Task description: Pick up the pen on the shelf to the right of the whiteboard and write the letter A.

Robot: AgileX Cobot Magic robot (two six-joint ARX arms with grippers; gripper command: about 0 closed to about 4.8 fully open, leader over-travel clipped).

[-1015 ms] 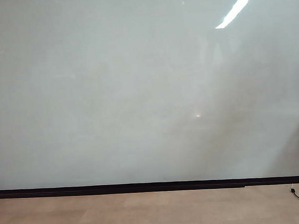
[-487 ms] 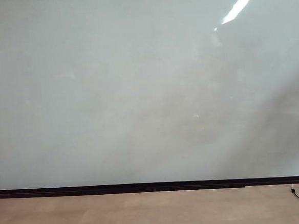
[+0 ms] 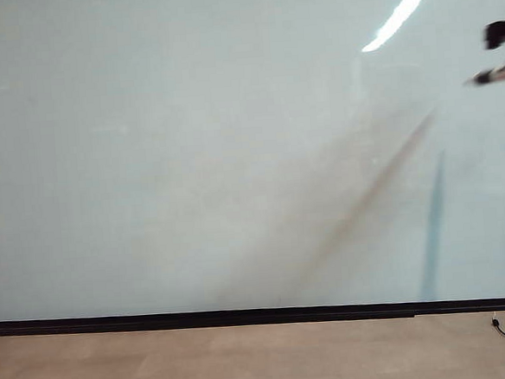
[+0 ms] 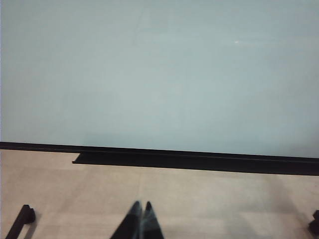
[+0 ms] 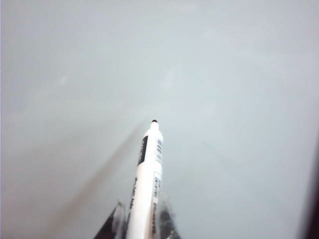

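Pen (image 5: 148, 174) held in the right gripper (image 5: 142, 219), carried toward the whiteboard (image 3: 190, 159); no letter A written yet.

Right wrist view: the jaws are closed on the whitish barrel at the lower centre of the frame, and the black tip points up and away at the pale board, apparently just short of it, though contact is hard to judge. Exterior view: the right gripper (image 3: 501, 51) shows as a dark blurred shape at the upper right edge, before the board, which fills the frame and is blank. The picking step looks done; the next move calls for bringing the tip squarely onto the board with light pressure for the first stroke. Left wrist view: the left gripper (image 4: 141, 221) sits low at the bottom centre, jaws closed and empty, over the tan floor (image 4: 199, 199), well apart from the pen.
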